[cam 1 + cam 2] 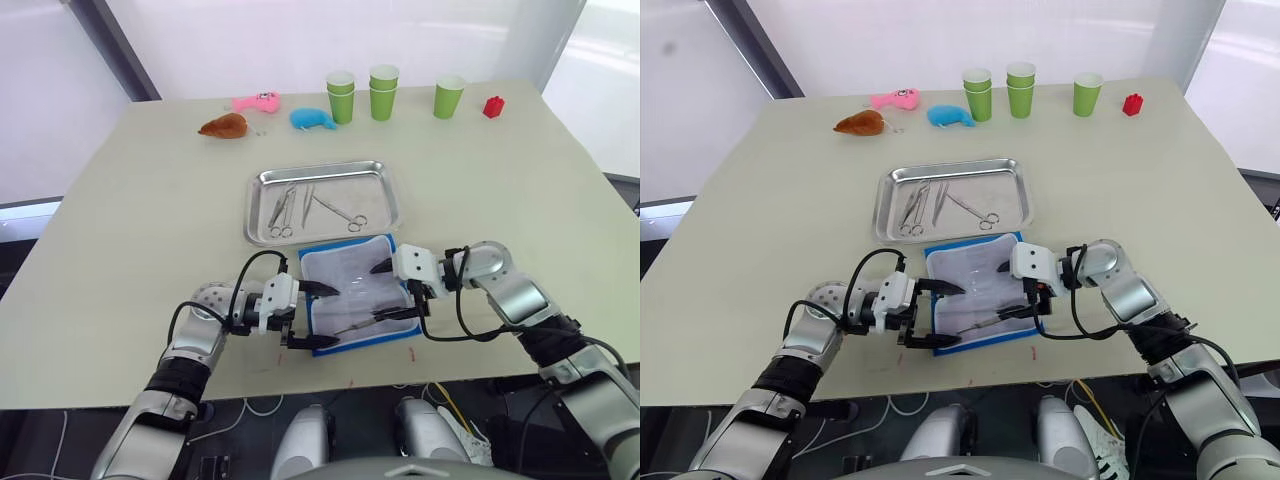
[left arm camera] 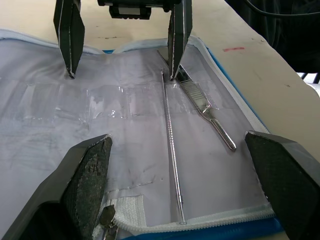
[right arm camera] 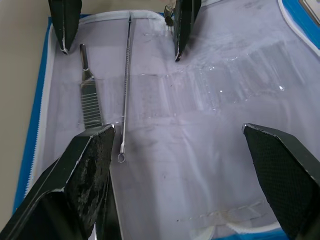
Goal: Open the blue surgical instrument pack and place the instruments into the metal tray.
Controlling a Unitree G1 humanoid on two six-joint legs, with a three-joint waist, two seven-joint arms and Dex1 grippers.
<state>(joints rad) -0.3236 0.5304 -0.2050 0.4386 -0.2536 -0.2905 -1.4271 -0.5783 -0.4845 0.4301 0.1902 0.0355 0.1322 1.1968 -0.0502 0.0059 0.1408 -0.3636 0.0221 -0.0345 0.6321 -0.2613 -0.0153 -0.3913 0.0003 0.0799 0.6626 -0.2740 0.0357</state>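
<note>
Already several instruments (image 1: 312,206) inside metal tray (image 1: 388,190)

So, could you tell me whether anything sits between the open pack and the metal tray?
Nothing visible does. The pack lies open right beside the tray, with two tools left on its lining between both open grippers.

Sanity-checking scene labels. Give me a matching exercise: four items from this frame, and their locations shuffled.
Items:
1. thin probe
2. ring-handled scissors
3. red block
4. left gripper

Places:
A. far right corner of the table
B. in the metal tray
C. on the lining of the open blue surgical instrument pack
D. at the pack's left edge, open

Pairs: 1-C, 2-B, 3-A, 4-D
</note>
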